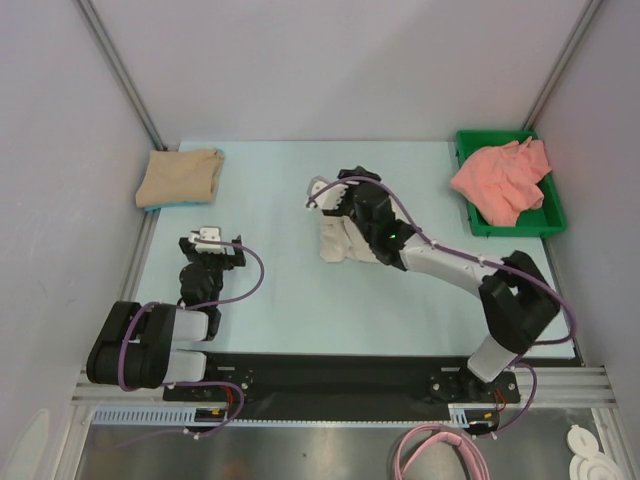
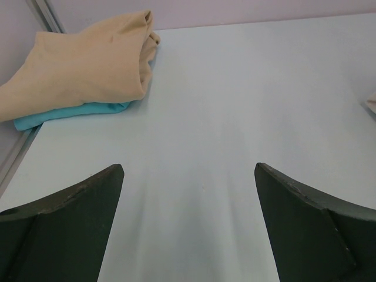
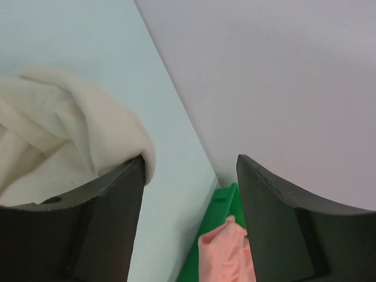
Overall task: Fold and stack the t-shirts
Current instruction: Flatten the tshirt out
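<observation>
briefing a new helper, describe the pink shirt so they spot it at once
Go to the table's far right corner, where a green tray sits. The salmon-pink t-shirt lies crumpled in it, unfolded. The tan t-shirt is folded at far left; the cream t-shirt is bunched mid-table.

The left pincer [image 2: 188,170] has its jaws spread wide above the bare, pale desk [image 2: 247,94]. At the desk's far left corner, a folded tan t-shirt [image 2: 82,64] lies on a turquoise cloth [image 2: 64,114].

Pale blue table [image 1: 290,290], green tray [image 1: 547,215], turquoise cloth [image 2: 70,113].
The green tray sits at the table's two o'clock corner; the folded turquoise cloth lies at ten o'clock.
</observation>
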Controlling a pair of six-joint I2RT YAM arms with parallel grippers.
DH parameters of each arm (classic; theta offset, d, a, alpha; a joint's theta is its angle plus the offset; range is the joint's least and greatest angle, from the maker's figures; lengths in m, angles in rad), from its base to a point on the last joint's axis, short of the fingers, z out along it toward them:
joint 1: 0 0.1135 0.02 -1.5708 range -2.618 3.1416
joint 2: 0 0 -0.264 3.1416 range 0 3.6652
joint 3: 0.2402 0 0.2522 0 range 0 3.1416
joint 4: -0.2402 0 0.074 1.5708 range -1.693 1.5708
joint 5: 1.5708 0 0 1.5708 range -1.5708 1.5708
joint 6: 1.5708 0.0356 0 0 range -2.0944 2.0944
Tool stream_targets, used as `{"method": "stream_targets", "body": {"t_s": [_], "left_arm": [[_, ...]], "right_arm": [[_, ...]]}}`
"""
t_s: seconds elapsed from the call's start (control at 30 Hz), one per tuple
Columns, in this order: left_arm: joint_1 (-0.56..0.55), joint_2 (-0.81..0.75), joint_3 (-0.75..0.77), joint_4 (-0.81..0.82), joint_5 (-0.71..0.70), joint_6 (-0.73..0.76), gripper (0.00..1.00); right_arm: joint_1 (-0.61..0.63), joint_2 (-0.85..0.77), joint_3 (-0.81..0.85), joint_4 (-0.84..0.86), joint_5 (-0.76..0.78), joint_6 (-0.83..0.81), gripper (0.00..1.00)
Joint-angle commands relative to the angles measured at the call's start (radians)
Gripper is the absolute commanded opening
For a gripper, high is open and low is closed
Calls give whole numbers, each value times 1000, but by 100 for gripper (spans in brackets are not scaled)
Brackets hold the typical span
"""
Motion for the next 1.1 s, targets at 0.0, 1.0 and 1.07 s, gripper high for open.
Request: {"method": "stream_targets", "body": {"t_s": [0.0,1.0,1.07], "left_arm": [[7,-7,24,26,-3,-20,100],[9,-10,18,35,14,-15,100],[9,-9,13,45,22,-11,100]], "right_arm": [[-94,-190,-60,-157,-71,115,67],[-454,-93,-153,-792,-688,83,66],[-452,-79,-153,-761,-677,91,65]]}}
